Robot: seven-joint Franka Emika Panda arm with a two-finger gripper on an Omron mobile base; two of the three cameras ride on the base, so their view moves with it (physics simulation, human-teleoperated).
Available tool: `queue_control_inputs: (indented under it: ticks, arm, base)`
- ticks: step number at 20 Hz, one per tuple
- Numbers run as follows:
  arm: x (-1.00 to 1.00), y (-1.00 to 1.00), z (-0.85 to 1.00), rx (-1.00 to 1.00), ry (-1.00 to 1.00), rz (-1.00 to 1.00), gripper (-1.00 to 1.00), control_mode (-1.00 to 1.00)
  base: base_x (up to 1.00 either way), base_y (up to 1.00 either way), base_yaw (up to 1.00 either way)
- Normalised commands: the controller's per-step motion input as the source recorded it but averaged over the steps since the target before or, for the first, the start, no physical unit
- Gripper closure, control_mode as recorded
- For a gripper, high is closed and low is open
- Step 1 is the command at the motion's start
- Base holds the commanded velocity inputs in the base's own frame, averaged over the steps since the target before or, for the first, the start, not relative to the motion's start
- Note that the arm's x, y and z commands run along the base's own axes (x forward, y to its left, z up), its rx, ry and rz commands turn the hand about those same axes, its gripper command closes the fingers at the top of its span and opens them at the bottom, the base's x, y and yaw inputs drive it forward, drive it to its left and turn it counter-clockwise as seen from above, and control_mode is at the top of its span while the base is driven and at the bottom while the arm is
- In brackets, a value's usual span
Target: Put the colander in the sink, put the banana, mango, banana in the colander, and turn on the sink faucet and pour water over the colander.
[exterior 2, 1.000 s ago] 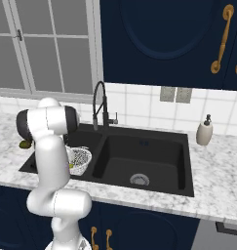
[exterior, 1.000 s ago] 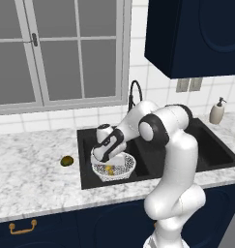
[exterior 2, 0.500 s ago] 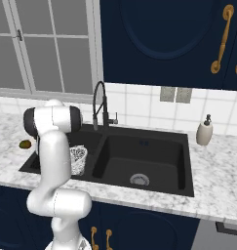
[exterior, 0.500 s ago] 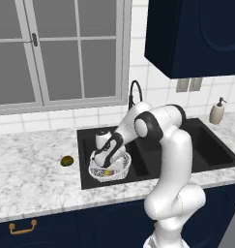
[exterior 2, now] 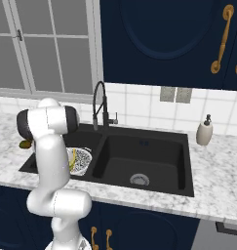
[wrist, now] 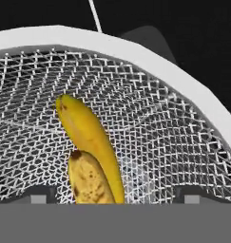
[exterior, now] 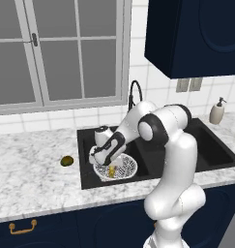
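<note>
The white mesh colander (exterior: 127,167) sits in the left basin of the black sink (exterior: 213,147). Two bananas lie in it side by side: a longer one (wrist: 91,130) and a spotted one (wrist: 88,182). My gripper (wrist: 114,198) hangs just over them, open, with one fingertip (wrist: 38,197) far out to each side and touching neither fruit. From the left base view the gripper (exterior: 110,165) reaches down inside the colander. The mango (exterior: 66,161) rests on the marble counter left of the sink. The black gooseneck faucet (exterior: 133,93) stands behind the basins.
A white soap dispenser (exterior: 216,112) stands at the back right of the sink. The right basin (exterior 2: 139,161) has a silver drain (exterior 2: 139,179). Dark blue cabinets hang above, and a window is behind the counter on the left.
The hand has come down into the colander and the jaws have gone from shut to open, letting go of a banana that now lies in the colander.
</note>
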Motion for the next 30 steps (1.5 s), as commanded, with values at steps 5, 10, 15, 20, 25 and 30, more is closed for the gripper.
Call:
queue_control_inputs:
  ticks: [5, 10, 15, 20, 25, 30]
  arm:
    - [-0.29, -0.06, 0.66, 0.00, -0.08, -0.01, -1.00, -1.00]
    - [-0.36, 0.00, 0.93, 0.00, -0.06, 0.00, -1.00, -1.00]
    - [-0.31, 0.00, 1.00, 0.00, 0.00, 0.01, -1.00, -1.00]
    - [-0.01, 0.07, 0.92, 0.00, 0.09, 0.10, -1.00, -1.00]
    - [-0.08, 0.27, 0.40, 0.00, 0.09, 0.23, -1.00, -1.00]
    - [-0.11, 0.65, 0.07, -0.01, 0.00, 0.18, -1.00, -1.00]
  base:
    - [0.00, 0.00, 0.00]
    - [0.00, 0.00, 0.00]
    - [0.00, 0.00, 0.00]
    - [0.00, 0.00, 0.00]
    - [0.00, 0.00, 0.00]
    - [0.00, 0.00, 0.00]
